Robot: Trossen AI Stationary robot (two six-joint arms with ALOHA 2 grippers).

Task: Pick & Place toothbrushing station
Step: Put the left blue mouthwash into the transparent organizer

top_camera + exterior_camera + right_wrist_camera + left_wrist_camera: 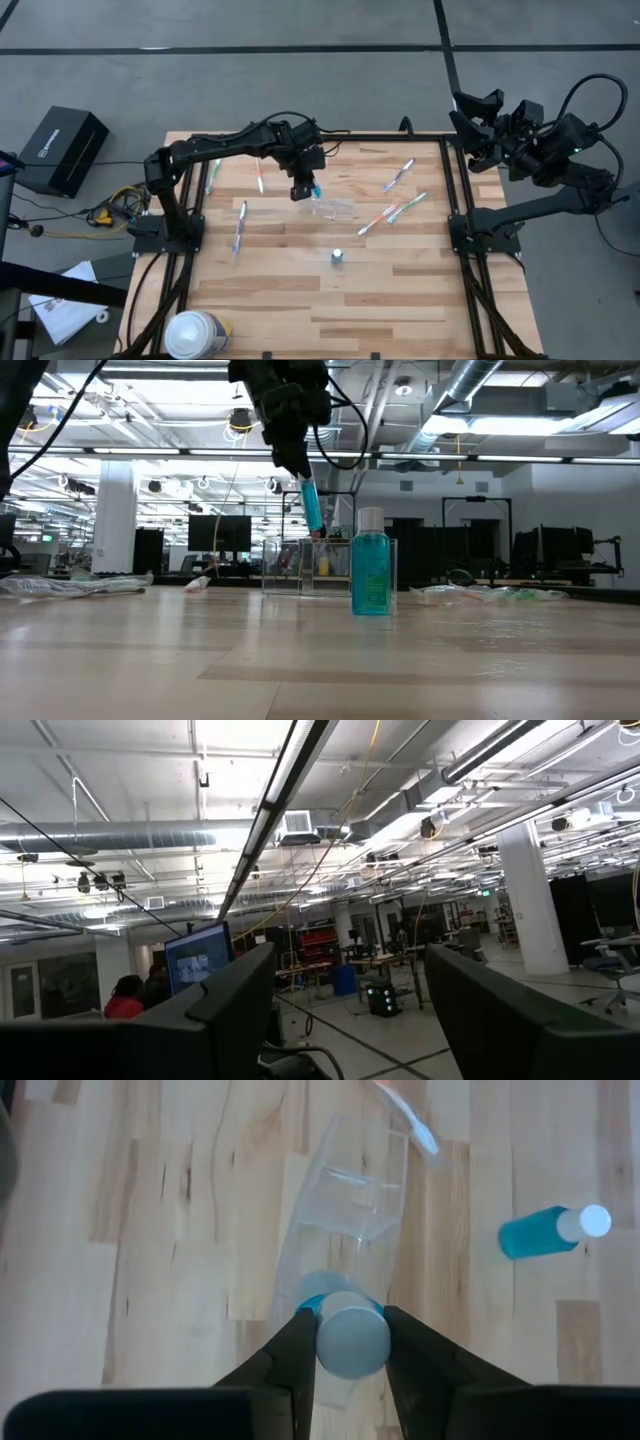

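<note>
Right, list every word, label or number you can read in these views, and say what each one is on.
None can be read.
Black box on the floor beside the table: pale lettering on its top, too small to read.
Papers on the floor: print too small to read.
Standing blue bottle: no label visible.
Blue tube held in the left end effector: no print visible.
White canister: markings blurred.

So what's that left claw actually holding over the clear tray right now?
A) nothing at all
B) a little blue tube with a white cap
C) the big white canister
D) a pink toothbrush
B: the left gripper is shut on a small blue tube with a white cap, hanging above the clear holder; a second blue tube stands on the table.
</note>
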